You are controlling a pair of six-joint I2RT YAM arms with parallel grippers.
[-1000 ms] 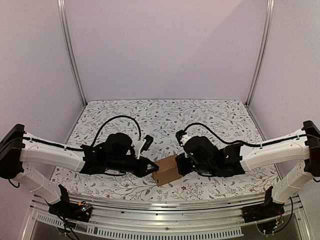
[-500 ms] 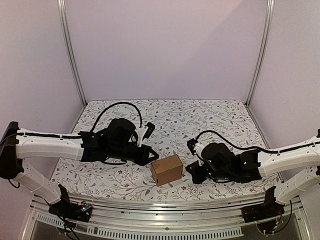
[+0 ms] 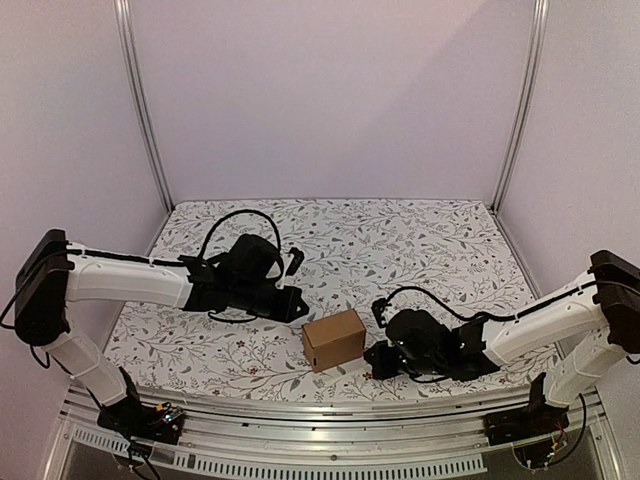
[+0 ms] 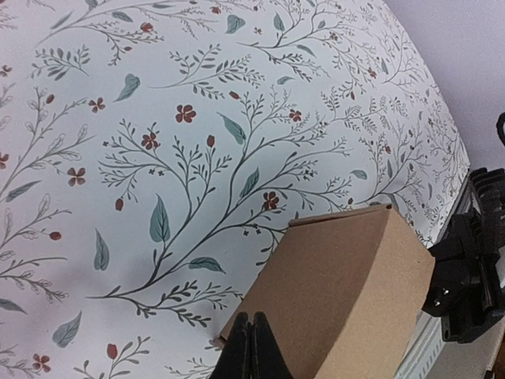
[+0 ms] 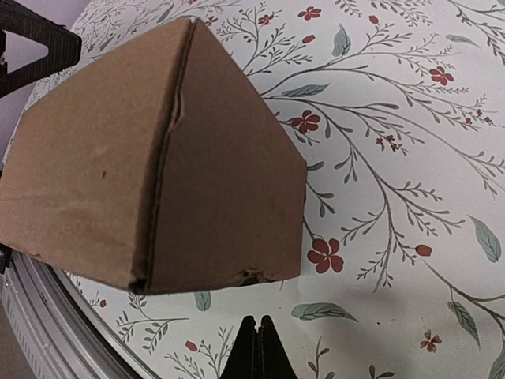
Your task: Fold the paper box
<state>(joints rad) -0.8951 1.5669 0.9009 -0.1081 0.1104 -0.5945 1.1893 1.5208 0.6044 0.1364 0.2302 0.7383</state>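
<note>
Jaws on both arms are pressed together, pinching nothing. Top view: box (image 3: 335, 340) sits closed up on the table (image 3: 420, 240) near the front edge, long axis roughly 9-to-3. You've got the left jaws off its 10 o'clock corner and the right jaws just beside it at 4, so right's nearer I'd say. Left wrist: box at lower right. Right wrist: box at 11, gap showing.

Left arm (image 3: 120, 280): white tubular links, black joint caps, bulky black wrist housing.
Right arm (image 3: 540, 318): matching white links and black wrist housing.
Cables (image 3: 240, 212): thin black cords, one per arm.
Left gripper (image 4: 251, 351): slim black tapered fingers.
</note>
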